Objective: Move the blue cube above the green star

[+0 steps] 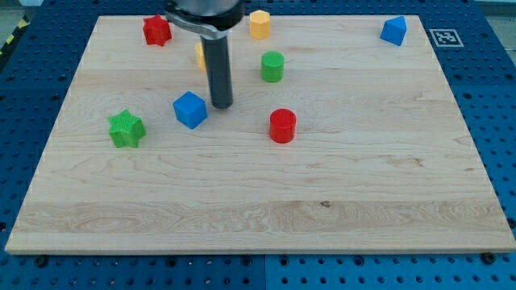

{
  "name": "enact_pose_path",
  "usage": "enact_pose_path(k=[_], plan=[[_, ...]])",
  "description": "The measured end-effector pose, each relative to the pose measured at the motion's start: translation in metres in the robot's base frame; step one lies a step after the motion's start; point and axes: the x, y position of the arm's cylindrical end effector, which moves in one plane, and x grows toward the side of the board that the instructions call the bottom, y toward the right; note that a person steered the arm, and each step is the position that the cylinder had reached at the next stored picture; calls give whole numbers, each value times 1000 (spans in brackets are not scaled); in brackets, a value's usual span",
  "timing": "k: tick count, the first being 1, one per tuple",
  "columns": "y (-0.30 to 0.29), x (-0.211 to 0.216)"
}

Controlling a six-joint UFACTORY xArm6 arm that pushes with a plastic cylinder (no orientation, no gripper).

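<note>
The blue cube [190,109] lies left of the board's centre. The green star [126,129] lies to its lower left, near the board's left side, apart from it. My tip [222,105] rests on the board just right of the blue cube, with a small gap between them. The rod rises from there toward the view's top.
A red star [156,31] and a yellow hexagonal block [259,24] lie near the top edge. A yellow block [199,55] is partly hidden behind the rod. A green cylinder [272,66], a red cylinder [283,126] and a blue block [393,31] at top right also lie on the wooden board [322,201].
</note>
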Motion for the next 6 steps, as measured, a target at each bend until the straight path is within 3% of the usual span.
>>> enact_pose_path(k=[2,4,6], plan=[[-7,37],[-92,-21],[-67,-21]])
